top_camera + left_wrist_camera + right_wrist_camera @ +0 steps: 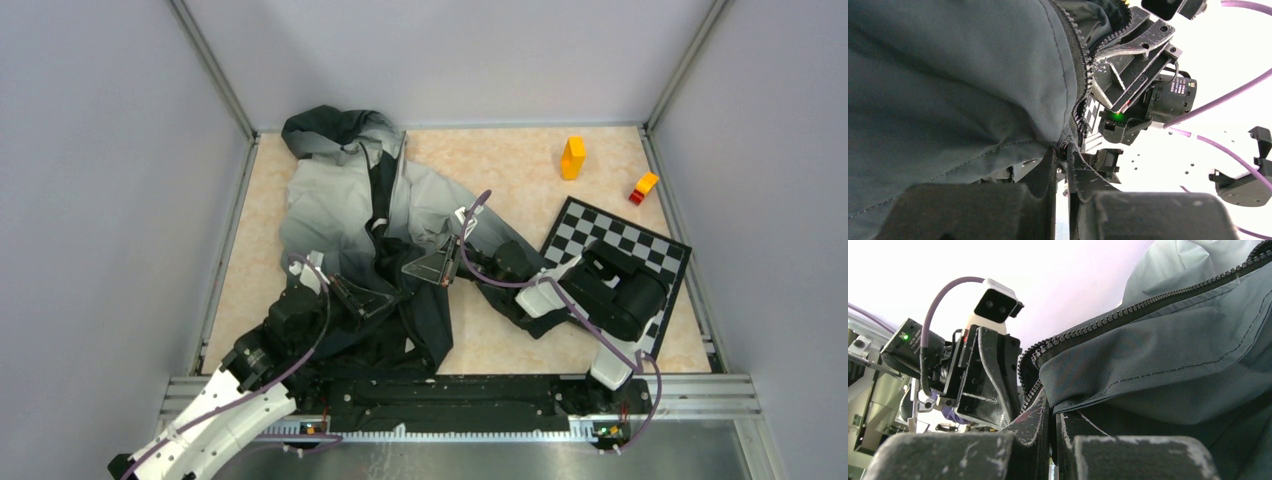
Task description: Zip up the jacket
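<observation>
The jacket point(340, 215) lies crumpled on the table, light grey fading to black at the near hem, with its dark hood point(330, 125) at the far side. Its dark zipper point(385, 200) runs down the open front. My left gripper point(372, 300) is shut on the jacket's lower zipper edge; in the left wrist view point(1066, 150) the fingertips pinch a small metal piece beside the zipper teeth point(1080, 65). My right gripper point(440, 265) is shut on the opposite fabric edge point(1053, 407) just below the zipper teeth point(1128, 312). The two grippers face each other closely.
An orange block point(572, 157) and a red-and-orange block point(643, 187) stand at the far right. A checkerboard point(590, 225) lies under the right arm. Grey walls enclose the table on three sides.
</observation>
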`<state>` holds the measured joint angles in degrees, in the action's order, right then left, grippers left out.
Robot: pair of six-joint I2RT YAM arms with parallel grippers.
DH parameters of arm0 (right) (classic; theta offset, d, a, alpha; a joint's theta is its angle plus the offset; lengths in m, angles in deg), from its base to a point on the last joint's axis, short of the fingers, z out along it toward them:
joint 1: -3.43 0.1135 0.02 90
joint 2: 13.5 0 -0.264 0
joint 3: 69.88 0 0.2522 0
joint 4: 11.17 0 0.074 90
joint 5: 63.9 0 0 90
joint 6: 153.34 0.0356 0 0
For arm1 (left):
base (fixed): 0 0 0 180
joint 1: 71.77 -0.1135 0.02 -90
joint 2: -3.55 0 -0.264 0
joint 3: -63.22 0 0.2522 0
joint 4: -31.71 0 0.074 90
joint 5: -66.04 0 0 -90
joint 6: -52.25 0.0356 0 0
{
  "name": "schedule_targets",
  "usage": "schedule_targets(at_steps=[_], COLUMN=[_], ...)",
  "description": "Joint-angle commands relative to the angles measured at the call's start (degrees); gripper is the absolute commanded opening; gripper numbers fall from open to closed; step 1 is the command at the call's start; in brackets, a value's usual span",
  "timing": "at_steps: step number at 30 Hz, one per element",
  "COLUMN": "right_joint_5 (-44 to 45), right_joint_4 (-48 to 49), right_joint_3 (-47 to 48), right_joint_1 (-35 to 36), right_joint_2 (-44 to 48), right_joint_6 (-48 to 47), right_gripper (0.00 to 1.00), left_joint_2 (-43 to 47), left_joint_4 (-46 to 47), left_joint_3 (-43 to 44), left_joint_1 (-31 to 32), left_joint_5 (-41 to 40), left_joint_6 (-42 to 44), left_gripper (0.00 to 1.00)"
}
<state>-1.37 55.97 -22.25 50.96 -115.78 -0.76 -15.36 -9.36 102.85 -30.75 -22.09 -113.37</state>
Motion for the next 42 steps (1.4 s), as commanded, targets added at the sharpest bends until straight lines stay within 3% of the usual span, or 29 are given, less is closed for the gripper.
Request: schedule_targets(at_steps=[1,2,9,15,25,33,34,37,40,42], right_joint_5=[1.6,2.2,4.7,9.2,12.2,14.0,13.8,14.4,13.7,12.4], right_joint_4=[2.8,2.7,-2.1,-4.0,-6.8,-14.5,-15.1,-17.5,-20.2,-23.8], right_joint_3=[1.4,1.2,2.5,1.7,0.7,1.9,1.9,0.5,0.4,1.3], right_joint_1=[1.0,1.1,3.2,4.2,4.5,5.5,5.5,5.4,5.4,5.4], right_joint_2=[1.2,1.4,2.8,4.5,7.8,9.7,9.8,10.5,11.6,12.8], right_joint_6=[-0.6,-0.5,0.3,8.0,19.8,16.0,14.9,11.5,8.1,4.9], right_gripper=[0.0,0.0,0.0,0.0,0.0,0.0,0.02,0.24,0.37,0.52], left_joint_2=[0.1,-0.3,-6.1,-15.6,-13.3,-9.1,-8.7,-7.3,-6.5,-6.1], left_joint_4=[3.6,2.6,-0.9,-7.8,-13.4,-10.0,-9.9,-10.2,-11.4,-11.8], left_joint_3=[1.3,1.8,6.5,11.6,12.1,10.2,10.2,10.3,10.6,10.4], left_joint_1=[0.1,0.1,0.1,0.1,0.1,0.1,0.1,0.1,0.1,0.1], left_joint_5=[1.4,1.5,3.9,6.9,3.7,6.2,6.3,6.4,5.8,5.3], left_joint_6=[7.9,9.4,20.2,29.0,32.1,32.4,32.6,33.1,33.7,34.2], left_gripper=[0.04,0.0,0.0,0.0,0.0,0.0,0.0,0.0,0.0,0.0])
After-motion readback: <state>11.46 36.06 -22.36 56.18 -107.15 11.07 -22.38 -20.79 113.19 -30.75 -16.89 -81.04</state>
